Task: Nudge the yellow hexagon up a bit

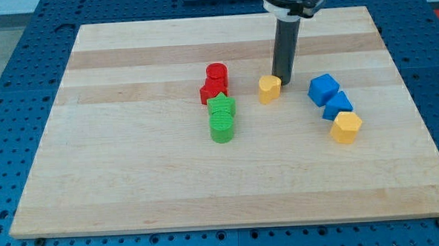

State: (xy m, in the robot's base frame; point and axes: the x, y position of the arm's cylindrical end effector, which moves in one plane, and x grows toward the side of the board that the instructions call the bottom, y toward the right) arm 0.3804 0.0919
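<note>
The yellow hexagon (pixel 346 126) lies on the wooden board (pixel 133 186) at the view's right, just below and right of two blue blocks. My tip (pixel 282 82) rests on the board near the centre, well to the upper left of the hexagon. It stands right against the right side of a smaller yellow block (pixel 269 88), which looks heart-shaped. The dark rod rises from the tip to the arm's mount at the view's top.
A blue cube (pixel 323 89) and a second blue block (pixel 337 105) lie in a diagonal row touching the hexagon's upper left. A red cylinder (pixel 216 73) and a red star (pixel 212 90) sit left of centre, with a green star (pixel 222 106) and a green cylinder (pixel 222 126) below them.
</note>
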